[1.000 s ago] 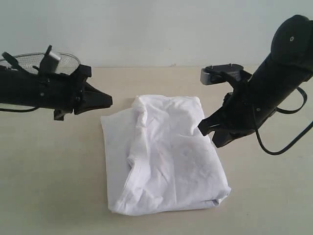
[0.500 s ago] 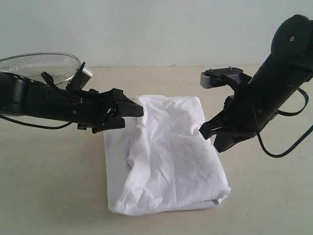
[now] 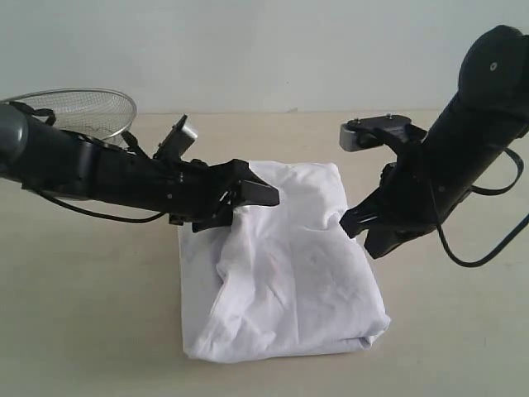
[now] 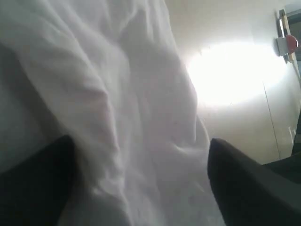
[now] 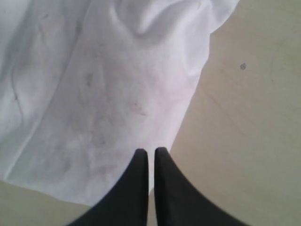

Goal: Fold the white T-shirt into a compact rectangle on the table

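One soft, wrinkled white T-shirt (image 3: 285, 273) lies as a rough rectangle on the matte beige counter (image 3: 83, 314), with two black tools at it: left tool (image 3: 248, 207) jaws apart over its far-left corner, right tool (image 5: 150, 153) pinched together at its right edge.

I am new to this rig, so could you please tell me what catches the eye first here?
A roughly folded white T-shirt lies central on the table. The open left gripper is at its far left corner; the shut right gripper is at its right edge. A wire-mesh basket stands far left.
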